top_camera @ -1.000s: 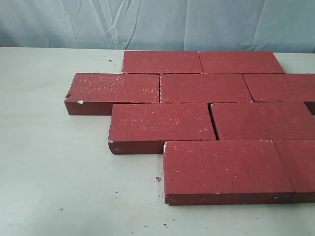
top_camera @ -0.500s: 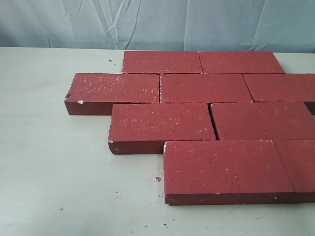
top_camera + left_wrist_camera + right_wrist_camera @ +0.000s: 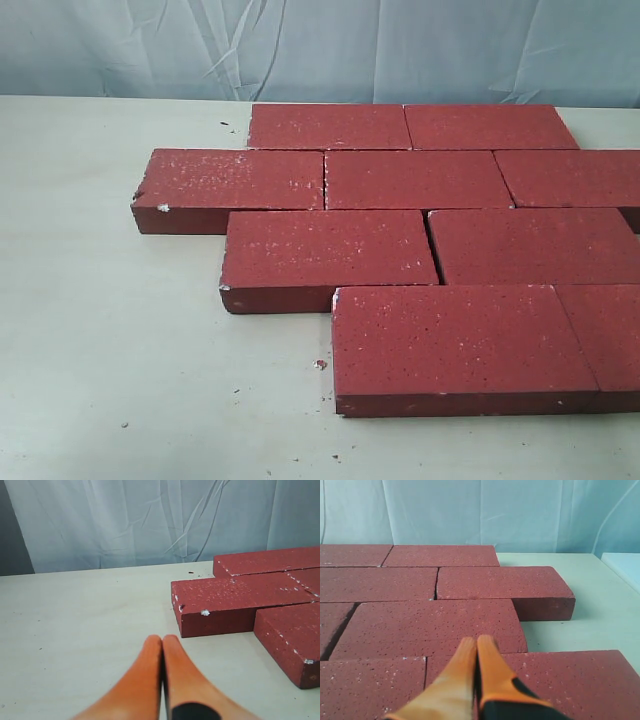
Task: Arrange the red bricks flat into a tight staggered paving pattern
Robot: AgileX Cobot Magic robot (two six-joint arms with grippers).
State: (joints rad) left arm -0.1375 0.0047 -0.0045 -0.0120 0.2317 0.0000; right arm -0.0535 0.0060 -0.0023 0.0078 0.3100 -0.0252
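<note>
Lying flat in four staggered rows on the table [image 3: 100, 350], red bricks [image 3: 418, 180] are judged heavy, rigid, rough, chip-prone, best gripped across thin sides; left gripper [image 3: 162, 644] and right gripper [image 3: 476, 645] are seen clenched, empty.

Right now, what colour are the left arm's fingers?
The fingers are orange, clearest in left wrist view.

Tapered orange left end effector [image 3: 161, 640], matching right end effector [image 3: 476, 641], black patches

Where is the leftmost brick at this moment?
In the exterior view, the leftmost brick starts the second row from the back, tight against the next brick on its right.
</note>
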